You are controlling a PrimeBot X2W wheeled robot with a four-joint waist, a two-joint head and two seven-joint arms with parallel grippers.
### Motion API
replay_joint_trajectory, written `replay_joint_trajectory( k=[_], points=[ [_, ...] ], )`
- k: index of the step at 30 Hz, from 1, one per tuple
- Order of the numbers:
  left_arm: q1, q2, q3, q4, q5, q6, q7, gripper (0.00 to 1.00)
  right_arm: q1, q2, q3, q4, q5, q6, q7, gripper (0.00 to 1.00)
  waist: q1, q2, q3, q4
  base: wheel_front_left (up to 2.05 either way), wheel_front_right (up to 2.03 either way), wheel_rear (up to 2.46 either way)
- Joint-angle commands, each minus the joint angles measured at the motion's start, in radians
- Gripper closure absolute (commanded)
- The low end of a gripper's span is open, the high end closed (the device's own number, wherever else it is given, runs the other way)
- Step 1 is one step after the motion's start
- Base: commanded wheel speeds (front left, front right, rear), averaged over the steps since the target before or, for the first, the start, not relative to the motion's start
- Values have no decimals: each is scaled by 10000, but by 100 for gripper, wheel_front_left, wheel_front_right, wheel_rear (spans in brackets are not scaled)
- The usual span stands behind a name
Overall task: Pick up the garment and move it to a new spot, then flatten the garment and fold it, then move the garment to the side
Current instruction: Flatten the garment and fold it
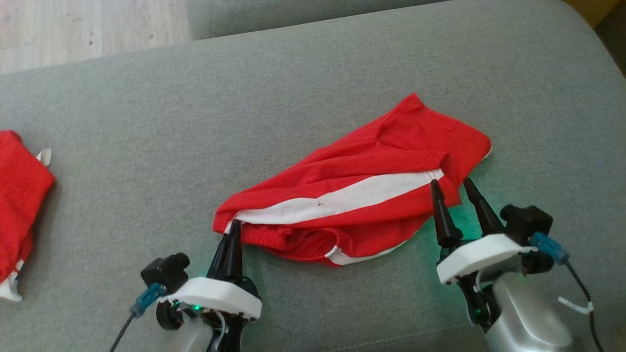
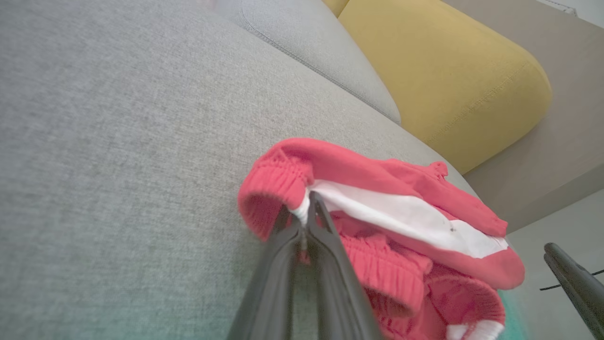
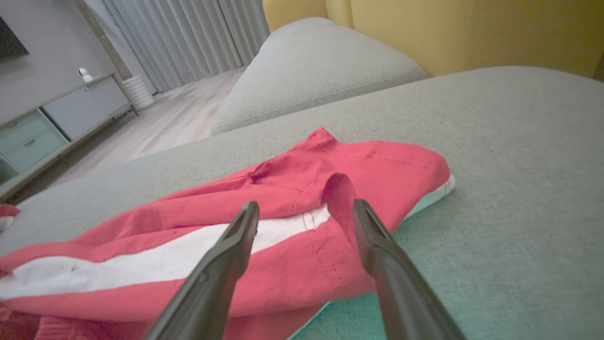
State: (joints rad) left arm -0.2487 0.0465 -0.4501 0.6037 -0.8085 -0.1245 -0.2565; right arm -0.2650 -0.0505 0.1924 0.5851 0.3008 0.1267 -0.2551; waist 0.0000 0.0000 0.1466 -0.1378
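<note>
Red shorts point(image 1: 371, 161) limp, light; left gripper point(image 1: 235, 224) clenched on waistband point(image 2: 273, 184) by white stripe point(image 1: 342, 198); right gripper point(image 1: 450, 181) released; take hem point(image 3: 325, 257) at stripe's far end.

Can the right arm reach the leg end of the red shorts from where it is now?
Probably yes. The right arm holds its open jaws right at that end of the shorts, by the white stripe, and nothing lies between them and the cloth.

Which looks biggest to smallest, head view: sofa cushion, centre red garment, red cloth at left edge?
1. sofa cushion
2. centre red garment
3. red cloth at left edge, cut off by the frame, so full size unsure
</note>
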Motion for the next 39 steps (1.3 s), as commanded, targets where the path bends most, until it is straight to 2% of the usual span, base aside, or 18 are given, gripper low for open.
replay_joint_trajectory(
  k=[1, 7, 12, 19, 30, 39],
  points=[
    [-322, 37, 362, -284, 84, -58, -53, 100, -409, 3, 317, -52, 398, 40, -67, 0, 0, 0, 31, 62, 0, 0, 0],
    [-303, 37, 233, -317, 324, -59, -53, 100, -1095, -51, 906, 987, 1938, 40, -67, 0, 0, 0, 172, 252, 0, 0, 0],
    [-343, 37, 115, -348, 340, -60, -53, 100, -1826, -646, 1642, 1570, 3086, 40, -67, 0, 0, 0, 333, 343, 0, 0, 0],
    [-368, 37, 34, -362, 369, -60, -53, 100, -2297, -1068, 2565, 2135, 3747, 40, -67, 0, 0, 0, 447, 397, 0, 0, 0],
    [-374, 37, 150, -394, 436, -61, -53, 100, -2326, -1469, 4181, 2110, 5124, 40, -67, 0, 0, 0, 519, 419, 0, 0, 0],
    [-269, 37, 160, -321, 466, -61, -53, 100, -2185, -1792, 4877, 1648, 6123, 40, -67, 0, 0, 0, 517, 436, 0, 0, 0]
  ],
)
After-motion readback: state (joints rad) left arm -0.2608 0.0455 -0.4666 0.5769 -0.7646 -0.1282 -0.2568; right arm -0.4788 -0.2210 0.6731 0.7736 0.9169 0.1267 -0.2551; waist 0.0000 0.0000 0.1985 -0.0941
